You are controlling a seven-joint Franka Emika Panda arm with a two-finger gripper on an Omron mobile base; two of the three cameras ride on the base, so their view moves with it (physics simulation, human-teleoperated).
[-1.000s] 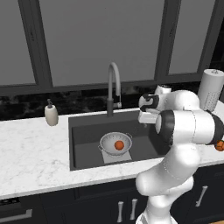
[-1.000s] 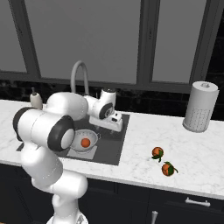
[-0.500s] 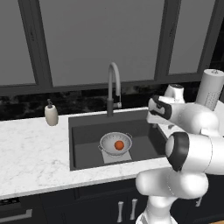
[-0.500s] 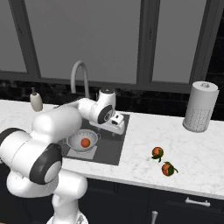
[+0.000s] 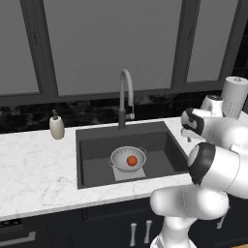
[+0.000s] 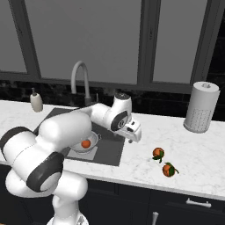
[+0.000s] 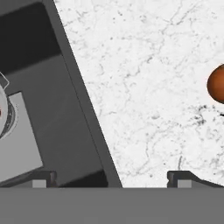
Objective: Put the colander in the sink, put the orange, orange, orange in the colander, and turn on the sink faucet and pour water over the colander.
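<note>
Hand (image 6: 134, 133) open above counter (image 6: 145, 169); 2 oranges (image 6: 158, 153) lie nearby.

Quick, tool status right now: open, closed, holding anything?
Tool: open and empty, above the counter's edge at the right rim of the sink.

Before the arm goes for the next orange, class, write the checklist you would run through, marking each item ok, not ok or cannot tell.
1. Shiny round metal colander sits in the dark grey rectangular sink: ok.
2. One small round orange lies in the colander: ok.
3. Two more leafy oranges wait on the white marble counter: ok.
4. Tool open and holding nothing: ok.
5. Tool over an orange: not ok, it hangs above the sink's edge.
6. Water running from the slim grey gooseneck faucet: not ok.
</note>
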